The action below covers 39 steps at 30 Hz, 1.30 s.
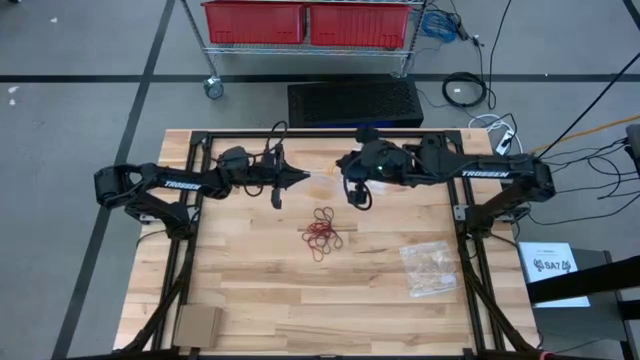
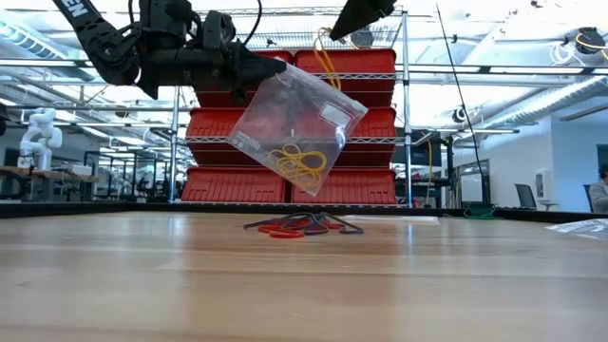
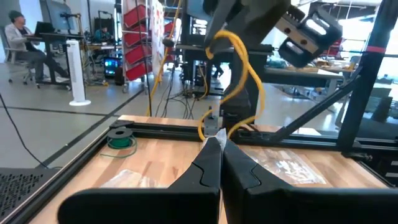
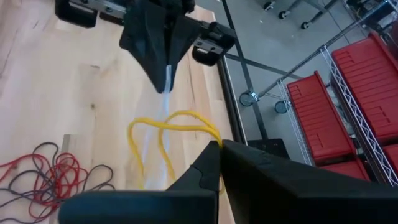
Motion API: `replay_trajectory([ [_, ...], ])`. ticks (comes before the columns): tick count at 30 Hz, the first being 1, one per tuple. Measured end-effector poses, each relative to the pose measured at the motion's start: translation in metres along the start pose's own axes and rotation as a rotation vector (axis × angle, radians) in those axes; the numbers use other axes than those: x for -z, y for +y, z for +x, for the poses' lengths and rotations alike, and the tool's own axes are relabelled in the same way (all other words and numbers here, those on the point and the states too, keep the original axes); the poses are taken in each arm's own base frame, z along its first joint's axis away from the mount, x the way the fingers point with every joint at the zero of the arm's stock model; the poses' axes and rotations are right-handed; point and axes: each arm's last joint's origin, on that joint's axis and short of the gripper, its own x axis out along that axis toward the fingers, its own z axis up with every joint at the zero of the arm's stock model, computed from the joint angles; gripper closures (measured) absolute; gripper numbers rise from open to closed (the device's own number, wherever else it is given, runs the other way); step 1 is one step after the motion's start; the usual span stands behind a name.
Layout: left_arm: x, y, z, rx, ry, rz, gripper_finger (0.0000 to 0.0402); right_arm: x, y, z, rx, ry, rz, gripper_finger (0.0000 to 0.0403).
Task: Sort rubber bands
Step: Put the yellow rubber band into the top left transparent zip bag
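Bare wooden table (image 2: 304,285) nearest me, red and dark rubber bands (image 2: 302,226) heaped mid-table, my left gripper (image 1: 303,177) clamping a clear bag (image 2: 296,128) of yellow bands aloft, right gripper (image 1: 352,186) pinched on a yellow band (image 4: 171,127), second bag (image 1: 430,268) lying well apart.

the high view looks straight down on the whole table (image 1: 250,290). the low view sits at tabletop height, facing level toward the red bins (image 2: 332,180). each wrist view looks forward, close, past its own fingers. high, low and right wrist views share the rubber bands (image 1: 323,232) pile.
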Motion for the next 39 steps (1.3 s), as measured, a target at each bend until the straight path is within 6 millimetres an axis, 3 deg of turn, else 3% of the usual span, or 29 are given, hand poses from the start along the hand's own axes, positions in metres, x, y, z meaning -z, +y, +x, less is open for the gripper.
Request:
replay_trajectory([
  [10,-0.001,0.000,0.000,-0.005,-0.007,0.002,0.0401,0.002,0.006,0.018,0.049,0.050,0.033,0.0403],
  [15,-0.001,0.000,0.000,-0.005,-0.008,0.002,0.0401,0.003,0.003,0.017,0.151,0.076,0.044,0.0403],
  [33,-0.002,0.001,0.000,-0.026,-0.021,-0.016,0.0401,0.003,0.000,0.014,0.209,0.088,0.065,0.0403],
  [39,-0.002,0.001,0.000,-0.028,-0.021,-0.018,0.0401,-0.009,-0.007,0.006,0.232,0.047,0.096,0.0403],
])
